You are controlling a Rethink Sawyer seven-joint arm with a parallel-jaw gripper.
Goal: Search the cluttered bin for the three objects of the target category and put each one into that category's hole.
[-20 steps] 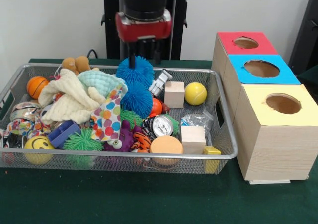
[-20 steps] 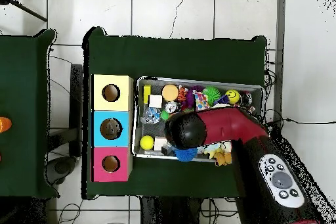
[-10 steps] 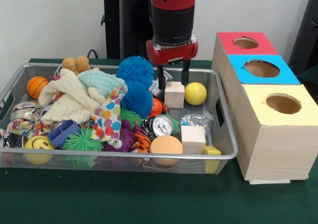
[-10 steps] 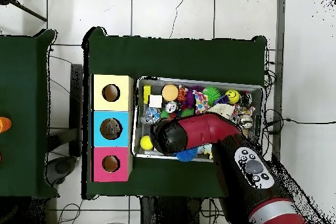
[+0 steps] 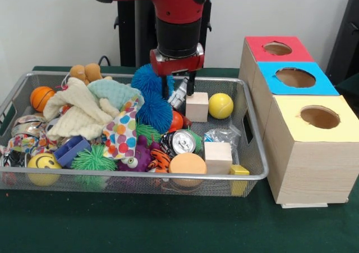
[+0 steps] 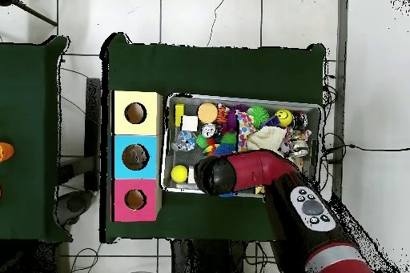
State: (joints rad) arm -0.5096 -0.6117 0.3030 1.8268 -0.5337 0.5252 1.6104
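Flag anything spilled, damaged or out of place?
Nothing stands out. The clutter is all inside the wire bin, the three boxes sit upright in a row, and the gripper hangs open by the far wooden block.

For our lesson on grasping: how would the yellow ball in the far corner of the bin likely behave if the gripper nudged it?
The yellow ball looks round and smooth, so it would probably roll. The wooden block beside it and the bin wall would likely stop it soon.

My arm [image 5: 168, 0] has a glossy red shell over a black cylindrical wrist section, ending in a red collar with a pale seam. Two thin black fingers [image 5: 164, 86] hang beneath it. From overhead, the red forearm carries a grey oval button panel [image 6: 311, 209]
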